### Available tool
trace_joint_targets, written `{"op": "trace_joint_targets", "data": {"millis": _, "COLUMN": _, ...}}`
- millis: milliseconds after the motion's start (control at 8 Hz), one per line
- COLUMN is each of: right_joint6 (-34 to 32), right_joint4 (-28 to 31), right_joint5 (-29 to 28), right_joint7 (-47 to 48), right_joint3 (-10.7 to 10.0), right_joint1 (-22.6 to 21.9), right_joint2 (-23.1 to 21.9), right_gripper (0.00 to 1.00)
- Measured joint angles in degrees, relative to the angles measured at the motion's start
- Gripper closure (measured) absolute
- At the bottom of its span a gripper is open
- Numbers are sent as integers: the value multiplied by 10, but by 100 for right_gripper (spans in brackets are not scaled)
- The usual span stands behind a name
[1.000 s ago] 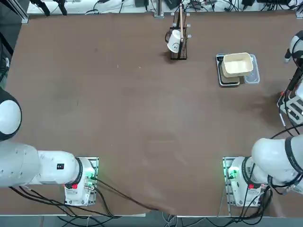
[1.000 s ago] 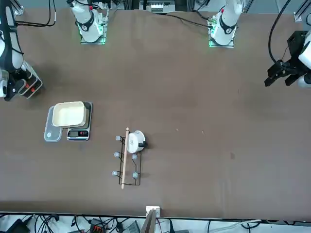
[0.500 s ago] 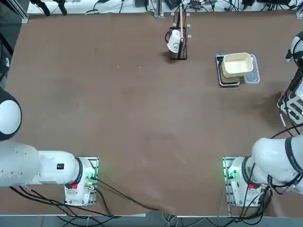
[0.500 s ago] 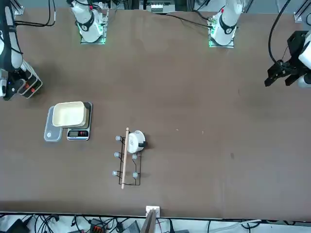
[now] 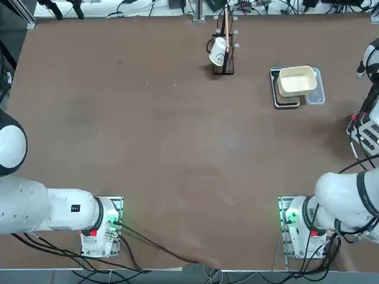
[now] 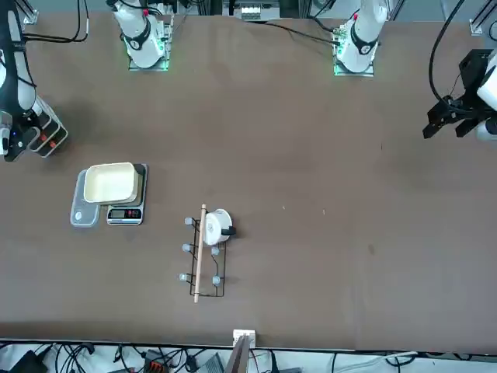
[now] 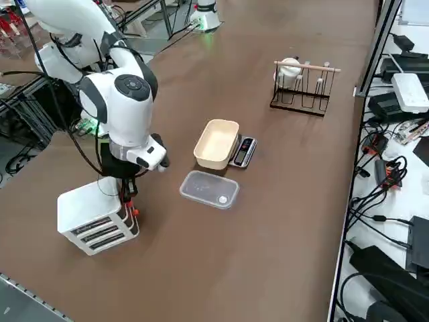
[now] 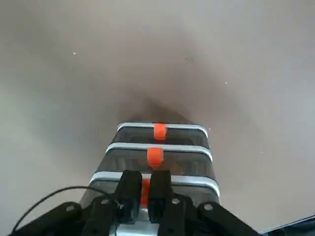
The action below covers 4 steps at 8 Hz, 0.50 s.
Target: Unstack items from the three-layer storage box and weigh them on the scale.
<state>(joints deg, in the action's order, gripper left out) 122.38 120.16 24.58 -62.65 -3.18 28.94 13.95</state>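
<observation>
The three-layer storage box [image 7: 94, 215] is a white unit with three clear-fronted layers, each with an orange tab, near the table's right edge [image 5: 367, 135] [image 6: 40, 134]. My right gripper [image 8: 144, 191] hangs over its front face [image 7: 127, 198], its fingers [image 8: 129, 189] shut on the orange tab of the top layer. The lower two layers [image 8: 160, 147] show beyond the fingers. The items are hidden inside the box. The scale [image 7: 243, 151] [image 5: 285, 102] [image 6: 124, 215] lies farther along the table with a cream tub [image 7: 216, 143] on it.
A clear plastic tray [image 7: 209, 189] [image 5: 315, 94] lies beside the scale, between it and the storage box. A black wire rack [image 7: 301, 88] [image 5: 224, 54] with a white mug [image 6: 217, 227] stands at the table's far edge.
In the top and front views the right arm's end at the storage box has barely shifted. Nothing else on the table has moved.
</observation>
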Motion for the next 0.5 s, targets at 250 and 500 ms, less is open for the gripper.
{"op": "trace_joint_targets", "data": {"millis": 250, "right_joint6": -2, "right_joint4": 0, "right_joint5": 4, "right_joint7": 22, "right_joint3": 3, "right_joint1": -13, "right_joint2": 1, "right_gripper": 88}}
{"op": "trace_joint_targets", "data": {"millis": 500, "right_joint6": -3, "right_joint4": -1, "right_joint5": 4, "right_joint7": 51, "right_joint3": 4, "right_joint1": -37, "right_joint2": 3, "right_gripper": 88}}
